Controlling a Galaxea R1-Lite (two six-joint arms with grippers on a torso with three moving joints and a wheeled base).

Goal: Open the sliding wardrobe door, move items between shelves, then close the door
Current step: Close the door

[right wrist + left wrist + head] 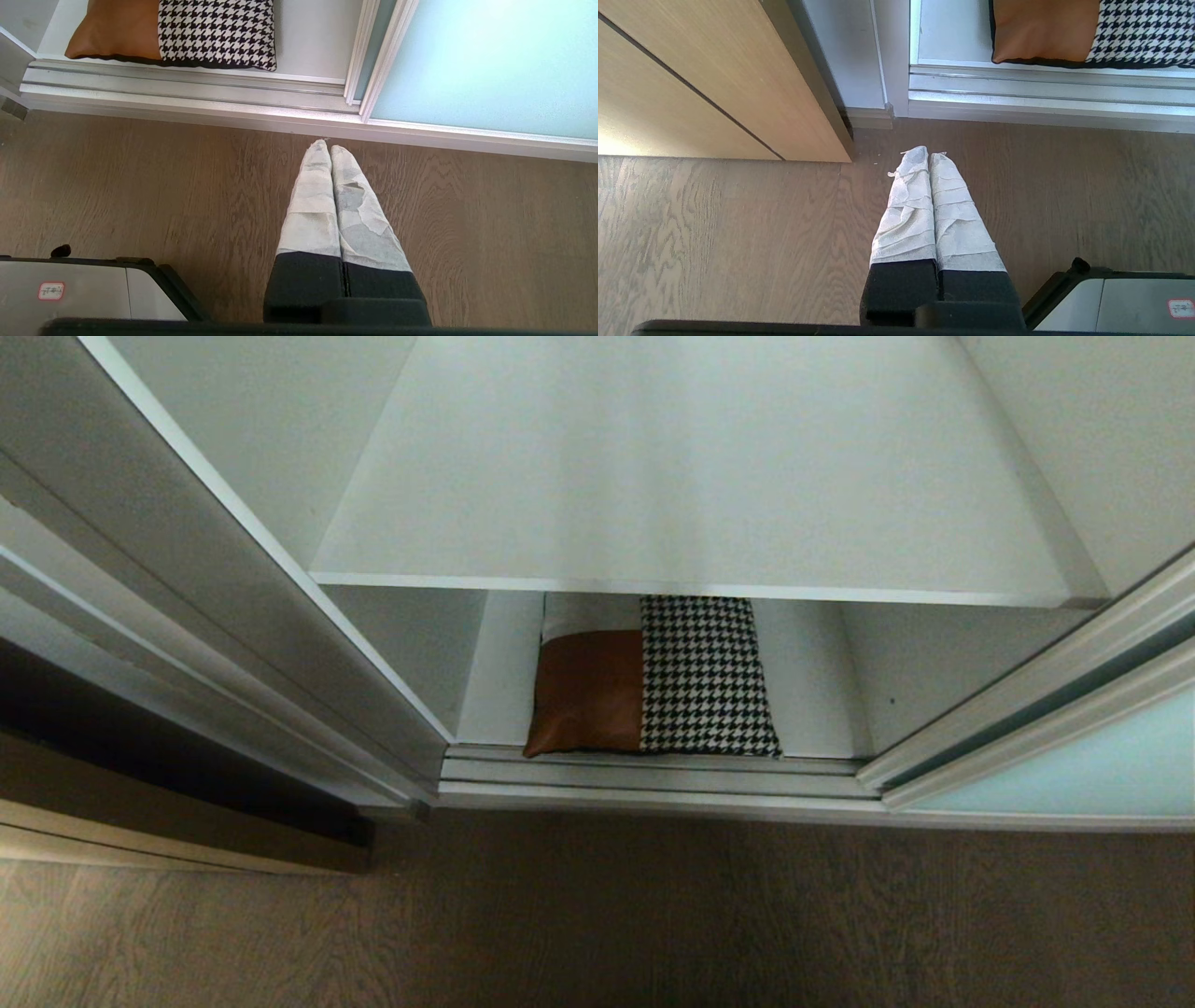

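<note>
- Wooden floor [653,915] runs up to the wardrobe's silver bottom track [653,775], and the compartment before me stands open.
- My sliding wardrobe door [486,65], frosted pale blue-green glass, sits pushed to the right.
- On the lowest shelf [499,691], under a bare white upper shelf [691,485], lies a cushion [653,677], rust-orange beside black-and-white houndstooth, touching the track.
- My left gripper [929,156] hangs over the floor, fingers pressed together, empty.
- My right gripper [325,147] likewise, closed and empty, near the door's frame.
</note>
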